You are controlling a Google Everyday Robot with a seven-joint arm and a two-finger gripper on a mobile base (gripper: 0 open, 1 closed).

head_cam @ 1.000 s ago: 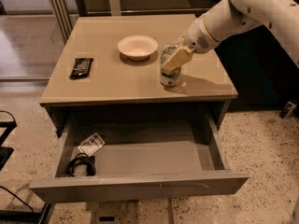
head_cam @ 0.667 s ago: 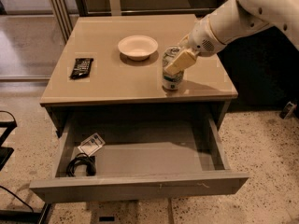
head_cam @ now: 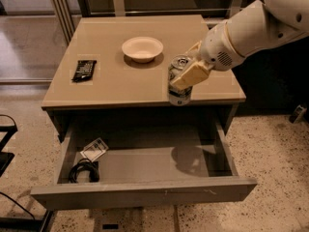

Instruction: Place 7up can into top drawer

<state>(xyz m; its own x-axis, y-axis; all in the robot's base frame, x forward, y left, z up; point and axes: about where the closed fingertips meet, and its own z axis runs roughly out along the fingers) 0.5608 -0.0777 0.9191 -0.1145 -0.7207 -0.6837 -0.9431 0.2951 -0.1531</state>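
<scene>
Tool (head_cam: 187,75) grips the 7up can (head_cam: 179,94) by its upper half, holding it upright at the table's (head_cam: 111,86) front edge, right of centre. Just below the table, the top drawer (head_cam: 145,192) stands pulled open beneath the can.

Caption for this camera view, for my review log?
Gripper shut on small white-silver 7up can at tan table's front edge, above the open wide grey top drawer.

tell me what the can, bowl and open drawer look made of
The 7up can: likely thin metal, shiny silver top and glossy printed side; the gripper holds it at the table's front edge.
The bowl: smooth matte off-white, plastic or ceramic, can't tell.
The top drawer: flat matte grey, painted metal or laminate, unclear.
</scene>
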